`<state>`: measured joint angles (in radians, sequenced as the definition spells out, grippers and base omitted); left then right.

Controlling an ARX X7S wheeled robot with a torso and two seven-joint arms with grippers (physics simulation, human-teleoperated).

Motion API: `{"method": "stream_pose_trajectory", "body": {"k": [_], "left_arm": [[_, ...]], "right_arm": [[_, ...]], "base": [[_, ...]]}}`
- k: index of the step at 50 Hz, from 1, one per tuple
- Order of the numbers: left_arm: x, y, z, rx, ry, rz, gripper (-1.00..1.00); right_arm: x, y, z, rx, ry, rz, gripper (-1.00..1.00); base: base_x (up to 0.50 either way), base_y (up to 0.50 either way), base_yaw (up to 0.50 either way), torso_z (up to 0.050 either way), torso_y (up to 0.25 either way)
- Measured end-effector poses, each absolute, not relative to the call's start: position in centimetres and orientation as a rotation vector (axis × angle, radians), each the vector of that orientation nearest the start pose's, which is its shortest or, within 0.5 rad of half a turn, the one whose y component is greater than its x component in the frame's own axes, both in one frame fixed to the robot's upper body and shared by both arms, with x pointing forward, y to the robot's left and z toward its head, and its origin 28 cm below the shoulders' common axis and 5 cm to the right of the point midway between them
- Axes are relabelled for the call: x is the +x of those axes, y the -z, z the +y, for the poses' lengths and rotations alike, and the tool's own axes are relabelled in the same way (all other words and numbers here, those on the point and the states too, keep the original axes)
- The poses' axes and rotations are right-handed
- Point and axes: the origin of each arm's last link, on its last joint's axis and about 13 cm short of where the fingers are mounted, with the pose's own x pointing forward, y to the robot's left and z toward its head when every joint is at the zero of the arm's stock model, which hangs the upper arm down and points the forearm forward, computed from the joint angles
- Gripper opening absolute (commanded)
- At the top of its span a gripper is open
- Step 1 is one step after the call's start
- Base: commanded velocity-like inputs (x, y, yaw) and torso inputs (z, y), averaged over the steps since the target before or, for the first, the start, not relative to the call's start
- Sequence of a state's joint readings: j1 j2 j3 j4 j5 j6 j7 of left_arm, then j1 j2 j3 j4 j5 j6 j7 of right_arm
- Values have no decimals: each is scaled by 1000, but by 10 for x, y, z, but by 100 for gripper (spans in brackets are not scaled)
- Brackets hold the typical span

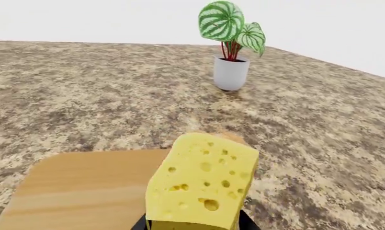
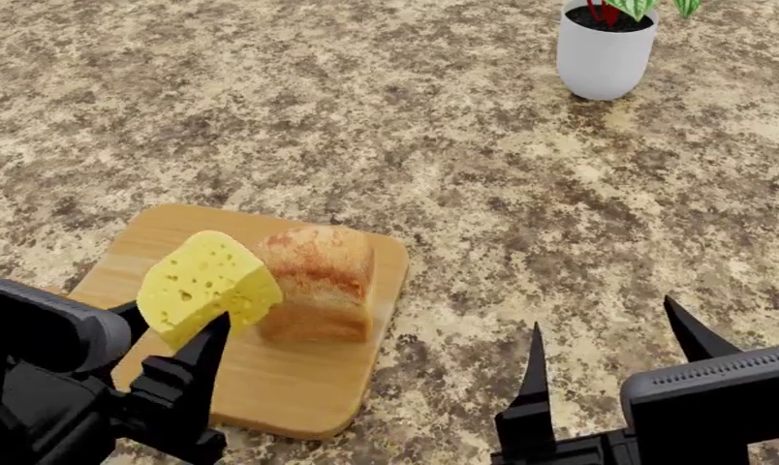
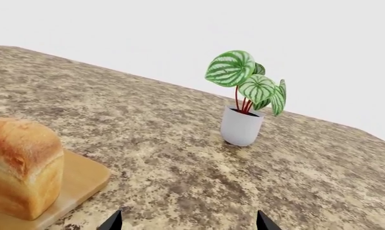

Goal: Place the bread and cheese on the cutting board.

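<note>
The light-brown cutting board (image 2: 299,387) lies on the speckled counter. On its far right part stands the bread (image 2: 319,279), a golden-brown loaf. My left gripper (image 2: 176,325) is shut on the cheese (image 2: 206,283), a pale yellow block with holes, and holds it tilted over the board just left of the loaf. The left wrist view shows the cheese (image 1: 202,184) between dark fingers, with the board (image 1: 77,191) below and the bread (image 1: 230,137) peeking out behind. My right gripper (image 2: 606,325) hovers open and holds nothing, right of the board. The right wrist view shows the bread (image 3: 20,163) on the board's corner (image 3: 84,175).
A white pot with a striped green plant (image 2: 606,53) stands at the far right of the counter, also seen as the plant (image 1: 232,72) and the plant (image 3: 242,125) in the wrist views. Speckled stone counter (image 2: 519,213) lies between board and pot.
</note>
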<state>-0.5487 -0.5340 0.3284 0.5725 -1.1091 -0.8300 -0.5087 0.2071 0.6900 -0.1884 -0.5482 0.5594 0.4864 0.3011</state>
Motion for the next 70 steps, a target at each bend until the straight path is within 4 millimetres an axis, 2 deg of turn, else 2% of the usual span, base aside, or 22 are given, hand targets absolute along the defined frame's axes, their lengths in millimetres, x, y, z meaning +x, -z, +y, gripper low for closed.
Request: {"method": "stream_pose_trajectory", "body": {"k": [17, 41, 54, 70], "left_arm": [[253, -179, 214, -96, 241, 108, -100], [288, -169, 219, -49, 100, 146, -100], [297, -156, 222, -18, 60, 197, -100], [299, -141, 223, 1, 45, 246, -100]], "right_arm": [[219, -150, -155, -233, -98, -108, 100], [216, -153, -154, -231, -91, -114, 100], [218, -152, -154, -230, -95, -110, 100], [219, -151, -153, -231, -102, -107, 100]], "base": [[0, 0, 0, 0, 0], [0, 0, 0, 0, 0], [0, 0, 0, 0, 1], [0, 0, 0, 0, 0]]}}
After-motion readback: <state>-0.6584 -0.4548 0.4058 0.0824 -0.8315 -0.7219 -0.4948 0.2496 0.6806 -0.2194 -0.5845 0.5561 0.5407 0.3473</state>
